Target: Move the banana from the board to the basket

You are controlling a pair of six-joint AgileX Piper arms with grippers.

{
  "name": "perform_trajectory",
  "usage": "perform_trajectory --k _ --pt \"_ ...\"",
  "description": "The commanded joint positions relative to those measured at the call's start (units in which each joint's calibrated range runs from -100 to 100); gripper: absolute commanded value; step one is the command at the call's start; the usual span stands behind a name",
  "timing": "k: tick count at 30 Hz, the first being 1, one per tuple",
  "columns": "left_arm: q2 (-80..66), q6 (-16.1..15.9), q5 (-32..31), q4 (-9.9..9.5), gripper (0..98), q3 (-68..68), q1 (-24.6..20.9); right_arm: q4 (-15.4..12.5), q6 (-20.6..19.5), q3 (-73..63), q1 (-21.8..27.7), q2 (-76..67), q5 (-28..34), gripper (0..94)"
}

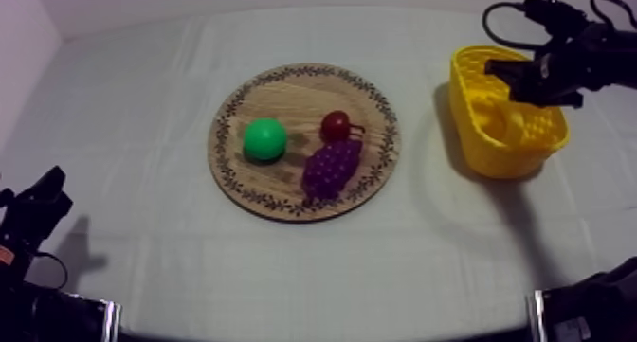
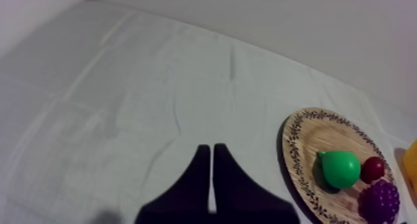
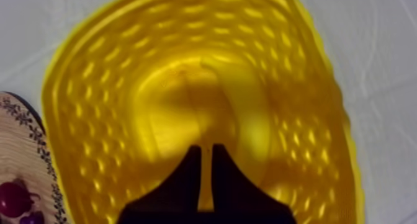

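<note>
Banana (image 3: 245, 108): in basket (image 1: 466, 128), under right tool (image 3: 206, 149), which is clenched empty.
Left tool (image 2: 211, 149): clenched, near left.
Board (image 1: 294, 98): pear (image 1: 264, 138), grapes (image 1: 331, 168), small red fruit (image 1: 335, 125).

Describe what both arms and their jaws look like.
The left arm and right arm are both black, built of blocky, angular segments. Each ends in jaws of two flat matte-black pieces, broad at the base and tapering to narrow blunt tips.

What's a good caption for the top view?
Right gripper above the yellow basket, banana inside; pear, grapes, small red fruit on board.
</note>
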Motion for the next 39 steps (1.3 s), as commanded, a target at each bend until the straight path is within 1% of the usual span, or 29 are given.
perform_trajectory --k 1,5,9,12,15,18,23,25,27,28,32,34,39 --pt "-0.03 0.0 0.0 -0.01 0.1 0.03 0.0 -0.93 2.34 -1.59 0.15 -0.99 -0.11 1.1" --pt "-0.03 0.0 0.0 -0.01 0.1 0.03 0.0 -2.4 4.7 -2.26 0.63 -5.12 -1.43 0.7" --pt "-0.03 0.0 0.0 -0.01 0.1 0.03 0.0 -4.44 8.02 1.96 1.79 -11.65 -5.86 0.6" --pt "-0.03 0.02 0.0 -0.01 0.1 0.03 0.0 -6.69 11.17 7.76 2.82 -17.74 -9.61 0.6" --pt "-0.03 0.01 0.0 -0.01 0.1 0.03 0.0 -10.01 15.11 13.73 3.43 -24.61 -10.8 0.6" --pt "-0.03 0.0 0.0 -0.01 0.1 0.03 0.0 -12.52 18.08 19.08 3.99 -31.77 -10.15 0.6" --pt "-0.03 0.0 0.0 -0.01 0.1 0.03 0.0 -14.15 21.08 29.88 6.0 -44.36 -9.99 0.6" --pt "-0.03 0.0 0.0 -0.01 0.1 0.03 0.0 -14.12 21.74 35.31 6.57 -50.25 -10.4 0.6" --pt "-0.03 0.0 0.0 -0.01 0.1 0.03 0.0 -13.27 21.4 40.52 6.81 -55.98 -10.21 0.6" --pt "-0.03 0.0 0.0 -0.01 0.1 0.03 0.0 -13.32 21.53 42.57 6.98 -58.64 -9.72 0.6" --pt "-0.03 0.0 0.0 -0.01 0.1 0.03 0.0 -17.11 24.94 47.23 8.11 -67.55 -5.72 0.6" --pt "-0.03 0.0 0.0 -0.01 0.1 0.03 0.0 -18.75 26.37 48.13 8.89 -70.87 -4.76 0.6" --pt "-0.03 0.0 0.0 -0.01 0.1 0.03 0.0 -24.21 31.19 48.86 10.44 -77.43 -1.14 0.6"
